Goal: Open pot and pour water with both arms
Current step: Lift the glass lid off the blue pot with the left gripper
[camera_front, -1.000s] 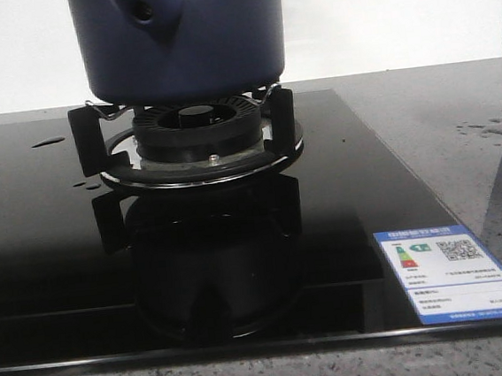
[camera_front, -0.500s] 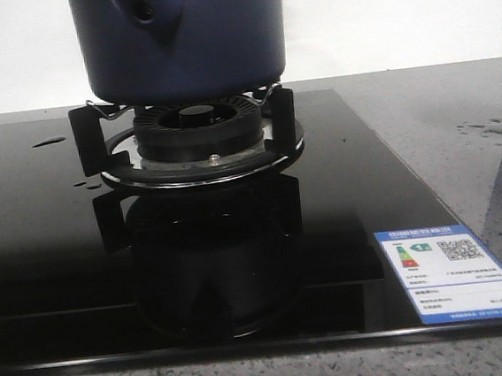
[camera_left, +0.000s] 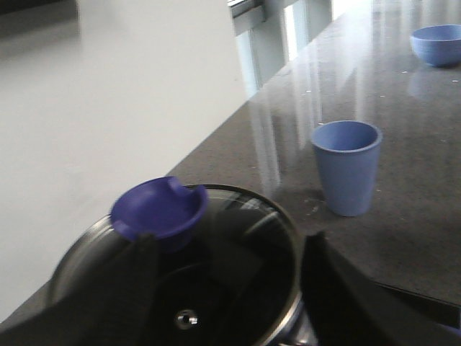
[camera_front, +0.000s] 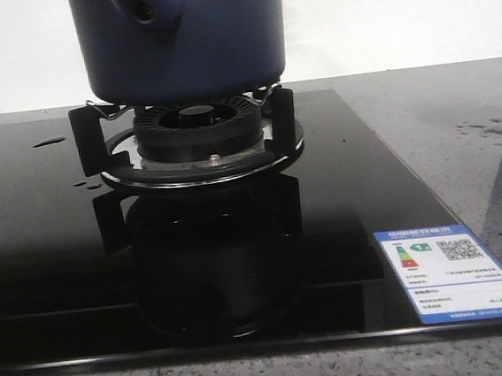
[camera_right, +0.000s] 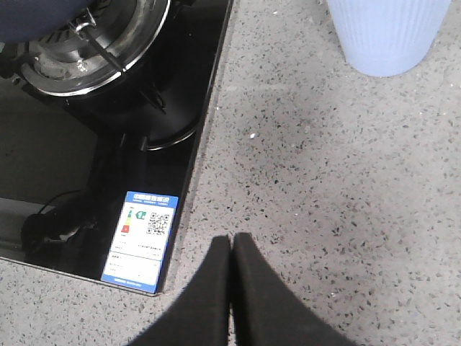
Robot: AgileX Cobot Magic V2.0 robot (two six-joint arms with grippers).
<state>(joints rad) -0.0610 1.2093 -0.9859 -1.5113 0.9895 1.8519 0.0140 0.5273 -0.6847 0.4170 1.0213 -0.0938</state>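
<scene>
The pot (camera_front: 179,39) sits on the burner stand (camera_front: 188,136) of the black hob (camera_front: 45,261), at the left of the worktop (camera_right: 324,180), its glass lid (camera_left: 238,245) on. The left gripper (camera_left: 223,288) hovers above the lid with fingers spread wide either side of the blue knob (camera_left: 160,210); lid removal looks to be the step in hand, calling for a descent and closing on that knob. To the right, the pale cup (camera_right: 385,32) waits. The right gripper (camera_right: 232,288) is pinched closed, empty, over bare stone.

You had one dark navy round pot (camera_front: 178,35), one pale blue plastic cup (camera_left: 346,166), one blue bowl (camera_left: 437,44).
</scene>
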